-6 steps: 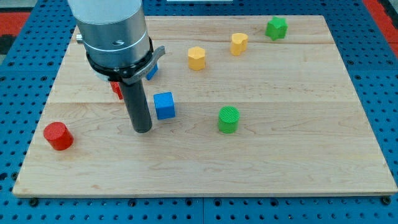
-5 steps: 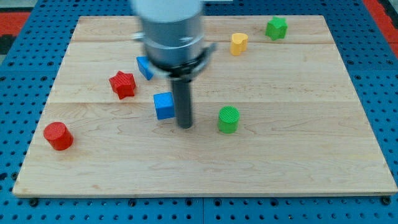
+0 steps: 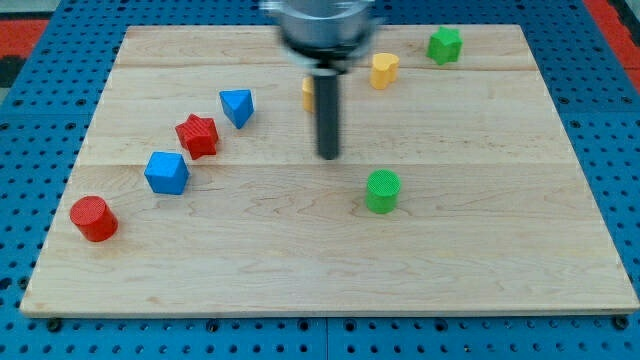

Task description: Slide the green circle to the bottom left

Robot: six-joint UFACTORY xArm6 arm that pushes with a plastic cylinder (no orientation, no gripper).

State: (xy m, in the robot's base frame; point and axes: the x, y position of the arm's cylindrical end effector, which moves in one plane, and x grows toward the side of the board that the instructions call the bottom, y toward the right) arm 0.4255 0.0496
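The green circle (image 3: 382, 190) sits right of the board's middle. My tip (image 3: 328, 156) is down on the board, up and to the left of the green circle, with a clear gap between them. The rod rises from the tip toward the view's top and is blurred. It hides part of a yellow block (image 3: 309, 92).
A red circle (image 3: 93, 218) lies at the left edge. A blue cube (image 3: 166, 172), a red star (image 3: 198, 135) and a blue wedge-shaped block (image 3: 238, 106) run in a diagonal line up from it. A yellow block (image 3: 384, 69) and a green block (image 3: 445, 44) sit at the top right.
My tip moved right and up, from beside the blue cube to above-left of the green circle. The blue cube now lies further left, and the green circle sits slightly further right.
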